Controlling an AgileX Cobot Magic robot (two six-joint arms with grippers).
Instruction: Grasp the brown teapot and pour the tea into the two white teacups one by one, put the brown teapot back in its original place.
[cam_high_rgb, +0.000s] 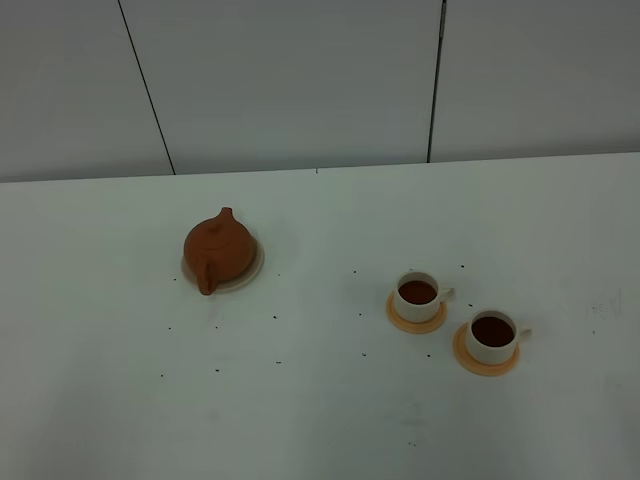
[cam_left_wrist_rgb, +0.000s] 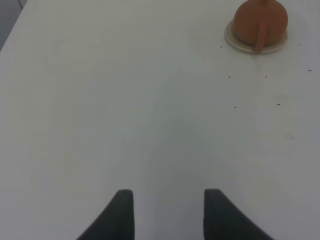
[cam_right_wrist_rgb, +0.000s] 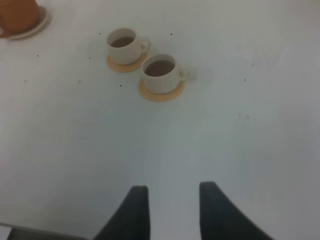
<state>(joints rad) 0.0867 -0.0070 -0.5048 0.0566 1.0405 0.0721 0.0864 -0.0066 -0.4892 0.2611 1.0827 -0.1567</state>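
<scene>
The white worktop (cam_high_rgb: 300, 400) is lying smooth under grey wall panels (cam_high_rgb: 290, 80). The round clay teapot (cam_high_rgb: 218, 250) is sitting on its pale saucer (cam_high_rgb: 255, 268). Two white teacups (cam_high_rgb: 417, 296) (cam_high_rgb: 492, 336) are holding dark tea (cam_high_rgb: 417, 291) on orange coasters (cam_high_rgb: 405, 320). I am holding my left tool (cam_left_wrist_rgb: 169, 212) and right tool (cam_right_wrist_rgb: 172, 210) open and empty

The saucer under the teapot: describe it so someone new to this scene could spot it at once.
On the white table, look left of centre for the brown teapot. The saucer is the pale beige disc showing around its base. Unlike the two orange coasters under the white teacups, it is wider and paler.
</scene>
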